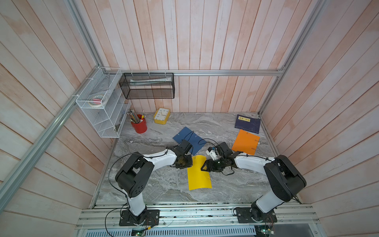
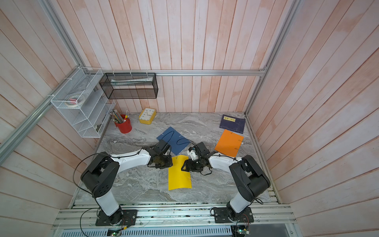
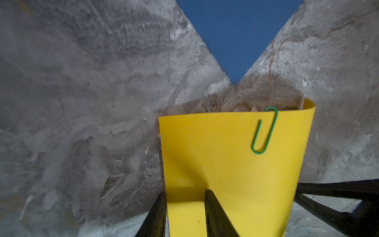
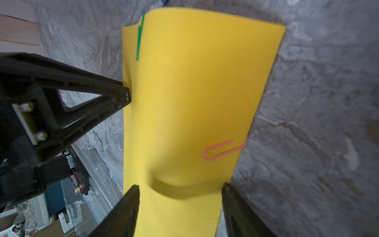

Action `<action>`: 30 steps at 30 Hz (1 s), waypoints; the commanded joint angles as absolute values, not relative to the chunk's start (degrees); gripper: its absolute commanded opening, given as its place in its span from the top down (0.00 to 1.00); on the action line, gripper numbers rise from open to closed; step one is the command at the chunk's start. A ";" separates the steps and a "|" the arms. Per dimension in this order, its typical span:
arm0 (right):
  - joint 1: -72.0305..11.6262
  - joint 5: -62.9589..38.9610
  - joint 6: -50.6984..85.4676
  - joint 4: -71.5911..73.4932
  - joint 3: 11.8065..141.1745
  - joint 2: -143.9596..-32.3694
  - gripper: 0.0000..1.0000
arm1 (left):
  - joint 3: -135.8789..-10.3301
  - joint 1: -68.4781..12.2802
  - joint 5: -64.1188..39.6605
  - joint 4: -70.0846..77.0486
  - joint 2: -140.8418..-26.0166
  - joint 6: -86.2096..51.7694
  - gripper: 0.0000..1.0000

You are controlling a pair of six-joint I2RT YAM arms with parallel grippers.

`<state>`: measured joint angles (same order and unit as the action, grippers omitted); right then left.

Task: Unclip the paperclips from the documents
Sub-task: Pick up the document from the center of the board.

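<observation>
Yellow paper sheet point(image 1: 199, 176) lies near the front edge of the grey marble desk point(image 1: 160, 184); left gripper point(image 4: 128, 96) pinches its side; right gripper point(image 4: 180, 185) gapes wide over it; pink wire paperclip point(image 4: 223, 150) isn't off yet; next wants a careful nip there, I'd guess.

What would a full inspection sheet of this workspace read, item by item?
Surface: grey marbled tabletop.
Job's things: yellow sheet bowed, green clip and pink clip on; blue sheet, orange sheet lying flat, clipped.
Clutter: red pencil cup, yellow clock, navy booklet.
Grippers: left claw astride yellow sheet's edge, grip unclear; right claw open over it.
Cables: black cable loops over blue sheet.
Surroundings: plank walls, white wire rack, black mesh shelf.
</observation>
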<state>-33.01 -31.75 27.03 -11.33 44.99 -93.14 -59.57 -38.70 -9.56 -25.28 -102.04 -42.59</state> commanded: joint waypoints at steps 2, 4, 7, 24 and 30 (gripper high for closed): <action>-33.84 -31.52 27.29 -12.33 45.33 -95.91 0.30 | -59.37 -39.25 -10.35 -26.63 -105.02 -41.31 0.65; -33.93 -31.73 27.42 -11.76 45.65 -96.27 0.28 | -59.35 -39.28 -10.46 -26.50 -104.98 -41.22 0.65; -34.38 -32.27 27.60 -11.04 46.31 -96.81 0.26 | -59.41 -39.35 -10.55 -26.45 -105.03 -41.09 0.65; -36.71 -34.50 29.71 -7.70 47.85 -98.43 0.22 | -59.68 -39.66 -10.72 -26.25 -105.09 -40.83 0.65; -37.30 -34.65 29.62 -7.83 49.01 -99.45 0.19 | -59.68 -39.80 -10.90 -26.02 -104.95 -40.61 0.65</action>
